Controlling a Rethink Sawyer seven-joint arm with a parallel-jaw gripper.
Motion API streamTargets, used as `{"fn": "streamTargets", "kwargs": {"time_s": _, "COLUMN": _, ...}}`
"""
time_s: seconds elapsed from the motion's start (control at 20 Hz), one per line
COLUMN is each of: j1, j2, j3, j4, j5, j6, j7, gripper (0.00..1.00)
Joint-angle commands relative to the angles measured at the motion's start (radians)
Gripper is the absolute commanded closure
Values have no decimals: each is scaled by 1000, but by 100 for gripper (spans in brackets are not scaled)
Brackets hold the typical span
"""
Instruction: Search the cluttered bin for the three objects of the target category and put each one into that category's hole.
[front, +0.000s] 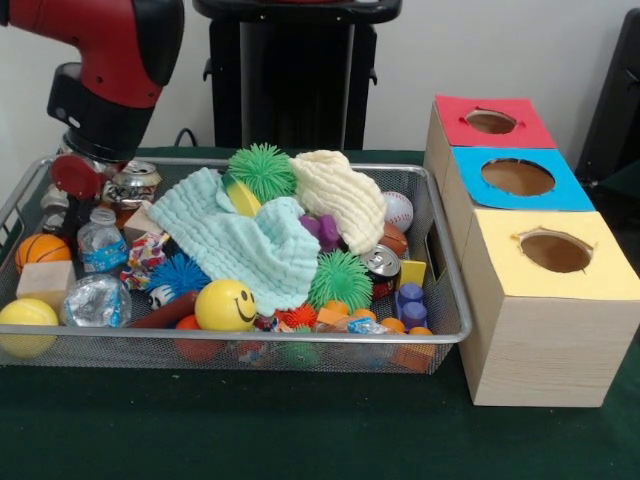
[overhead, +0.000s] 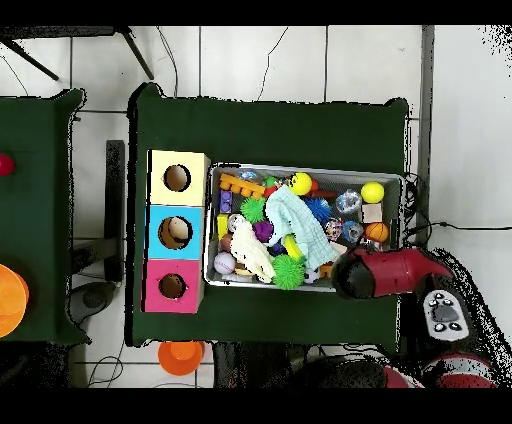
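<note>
Your claw (front: 88, 185) sits low in the bin's (front: 440, 330) far corner by a can (front: 135, 182); I cannot tell its grip. Lift straight, clearing cloths (front: 240, 245), toward the 3 holes.

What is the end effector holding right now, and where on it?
Cannot be told: the end effector is down among clutter at the bin's corner, near a can, its tip hidden by the arm.

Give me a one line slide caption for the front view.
Sawyer arm reaching into the far corner of a cluttered mesh bin, beside three boxes topped red, blue and yellow.
</note>
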Motion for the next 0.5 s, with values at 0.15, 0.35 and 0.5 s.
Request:
{"fn": "streamTargets", "kwargs": {"time_s": 0.15, "j1": -266, "j2": -232, "j3": 365, "j4": 397, "j5": 193, "j6": 225, "j7": -112, "gripper": 100}}
{"fn": "streamTargets", "kwargs": {"time_s": 0.35, "j1": -425, "j2": -258, "j3": 540, "j4": 507, "j5": 272, "j6": 187, "j7": -80, "gripper": 100}}
{"fn": "streamTargets", "kwargs": {"time_s": 0.5, "j1": -533, "j2": -268, "j3": 657, "j4": 553, "j5": 321, "j6": 195, "j7": -93, "gripper": 100}}
